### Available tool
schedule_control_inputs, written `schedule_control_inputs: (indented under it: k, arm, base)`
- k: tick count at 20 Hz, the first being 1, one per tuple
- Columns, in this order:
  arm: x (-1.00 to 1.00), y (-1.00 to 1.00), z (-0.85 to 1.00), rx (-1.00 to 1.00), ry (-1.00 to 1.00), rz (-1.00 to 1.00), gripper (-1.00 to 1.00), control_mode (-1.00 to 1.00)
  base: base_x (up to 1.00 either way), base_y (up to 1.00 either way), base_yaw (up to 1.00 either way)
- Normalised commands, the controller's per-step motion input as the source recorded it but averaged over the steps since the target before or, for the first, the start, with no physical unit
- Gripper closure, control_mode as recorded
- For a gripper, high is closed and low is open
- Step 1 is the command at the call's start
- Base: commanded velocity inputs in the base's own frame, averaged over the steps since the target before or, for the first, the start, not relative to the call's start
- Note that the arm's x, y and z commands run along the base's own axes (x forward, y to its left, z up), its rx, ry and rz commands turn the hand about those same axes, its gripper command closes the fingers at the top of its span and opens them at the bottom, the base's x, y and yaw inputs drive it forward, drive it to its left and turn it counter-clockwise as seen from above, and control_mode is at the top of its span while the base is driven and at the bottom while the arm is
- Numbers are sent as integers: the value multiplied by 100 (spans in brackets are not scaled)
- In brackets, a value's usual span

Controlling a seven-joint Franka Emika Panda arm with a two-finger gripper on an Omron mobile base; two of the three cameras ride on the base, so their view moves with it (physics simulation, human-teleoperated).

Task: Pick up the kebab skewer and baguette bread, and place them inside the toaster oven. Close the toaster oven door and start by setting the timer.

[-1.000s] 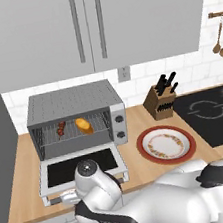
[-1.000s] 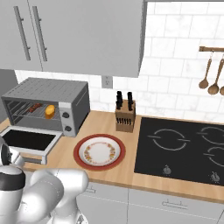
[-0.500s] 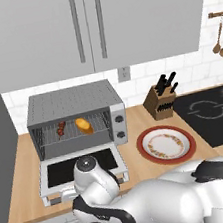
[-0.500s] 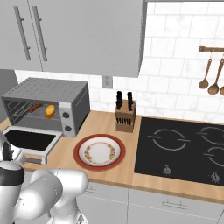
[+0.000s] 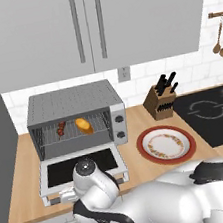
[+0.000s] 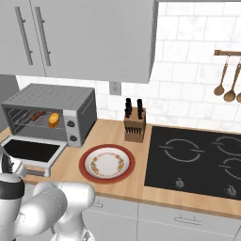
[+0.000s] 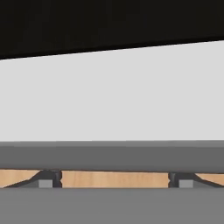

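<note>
Skewer [image 5: 61,128] & bread [image 5: 84,126] already on rack in oven [image 5: 74,119]. Door [image 5: 81,168] down flat. Claw spread wide, under door's front edge. Hook under handle [image 7: 112,154], lift even, no slip.

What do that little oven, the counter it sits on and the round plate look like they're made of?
The toaster oven looks like brushed grey metal: a dull sheen, with a wire rack inside and a dark window, probably glass, in its lowered door. The counter looks like pale wood, evenly tan with a matte surface. The plate is probably glazed ceramic: smooth white, with a red rim and a printed pattern.
</note>
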Motion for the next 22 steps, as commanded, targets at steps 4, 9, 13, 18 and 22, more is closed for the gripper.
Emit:
schedule_control_inputs:
  k: [4, 9, 13, 18, 22]
  arm:
    - [53, -7, 4, -1, -12, 0, -100, -100]
    - [60, -8, 10, -2, -8, 0, -100, -100]
    - [56, -19, 27, 0, -7, 0, -100, -100]
    - [55, -32, 28, 0, -17, 0, -100, -100]
    - [61, -38, 23, 0, -22, 1, -100, -100]
  base:
    - [0, 0, 0]
    - [0, 0, 0]
    - [0, 0, 0]
    - [0, 0, 0]
    - [0, 0, 0]
